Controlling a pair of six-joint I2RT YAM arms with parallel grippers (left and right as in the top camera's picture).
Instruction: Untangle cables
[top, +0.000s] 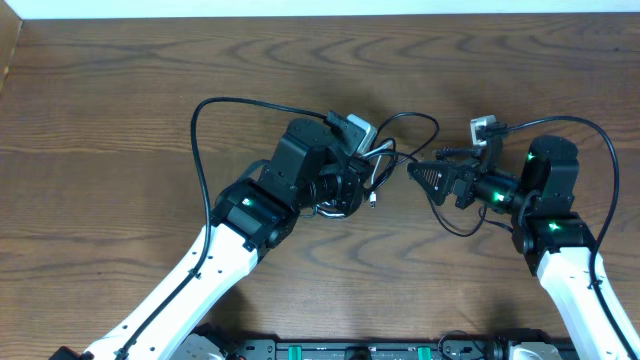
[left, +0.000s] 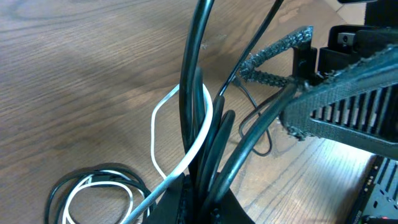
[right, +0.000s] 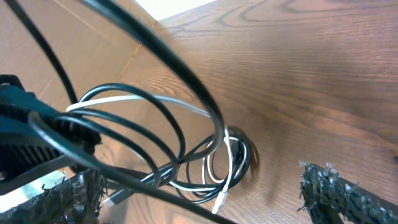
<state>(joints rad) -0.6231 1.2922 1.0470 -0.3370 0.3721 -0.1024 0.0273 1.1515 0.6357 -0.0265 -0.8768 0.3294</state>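
Both mid-table, open table (top: 120, 90) around: left hand (left: 202, 202) apparently pinches cables (left: 186, 143), right hand (top: 428, 180) gapes wide.

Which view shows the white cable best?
Right wrist: the white cable threads through the black cables down to its plug end. Left wrist shows loops cropped at the edge; overhead, just a short bit beside the left gripper.

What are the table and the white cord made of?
Table: wood or wood-look laminate, matte brown; grain lines and swirls show.
White cord: likely plastic or rubber sheath, smooth, slightly glossy; it bends in soft loops.
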